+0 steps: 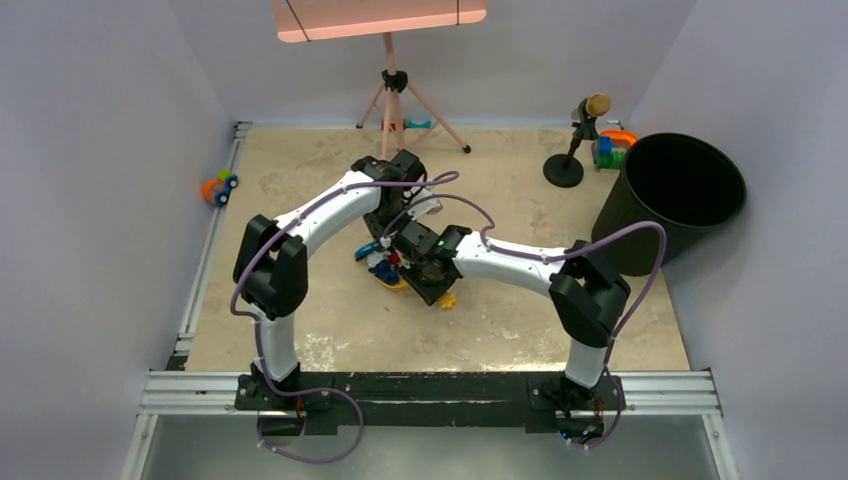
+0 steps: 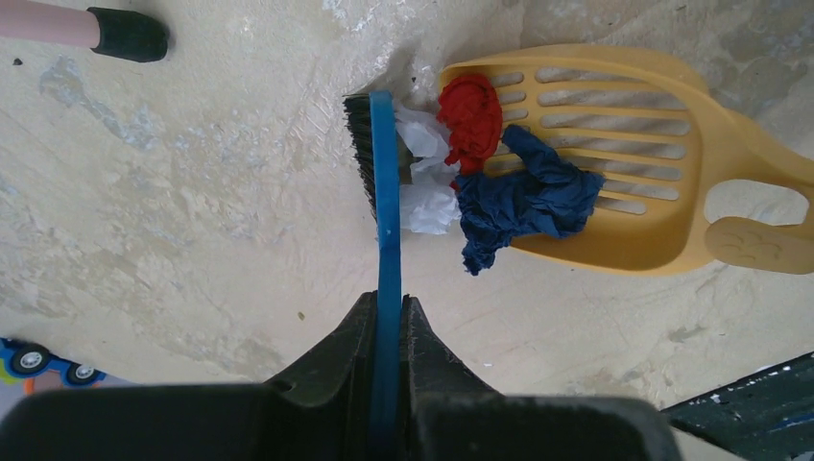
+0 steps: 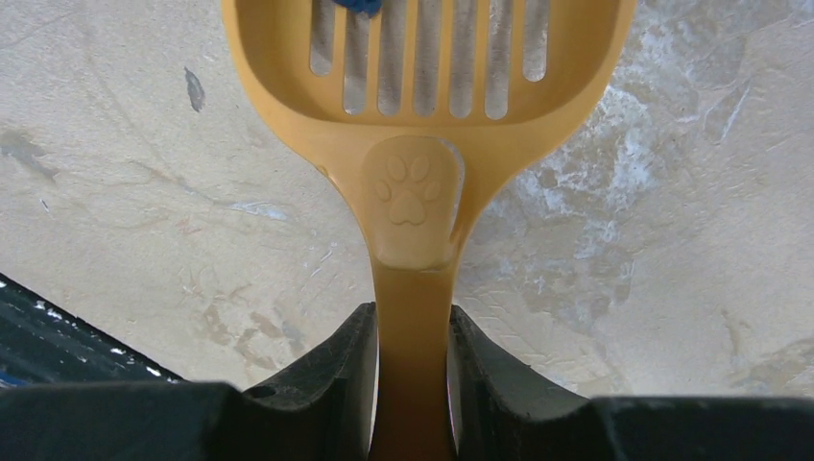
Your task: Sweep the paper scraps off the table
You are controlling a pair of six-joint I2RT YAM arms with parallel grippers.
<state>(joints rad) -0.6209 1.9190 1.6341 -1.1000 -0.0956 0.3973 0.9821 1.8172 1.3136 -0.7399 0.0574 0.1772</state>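
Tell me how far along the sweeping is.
Done: both tools are gripped, the blue brush in the left gripper, the yellow dustpan in the right gripper. In hand: the brush holds a red wad, a dark blue wad and white wads against the pan's mouth, red and blue partly on it. Left: getting the white ones in and probably emptying into the black bin.
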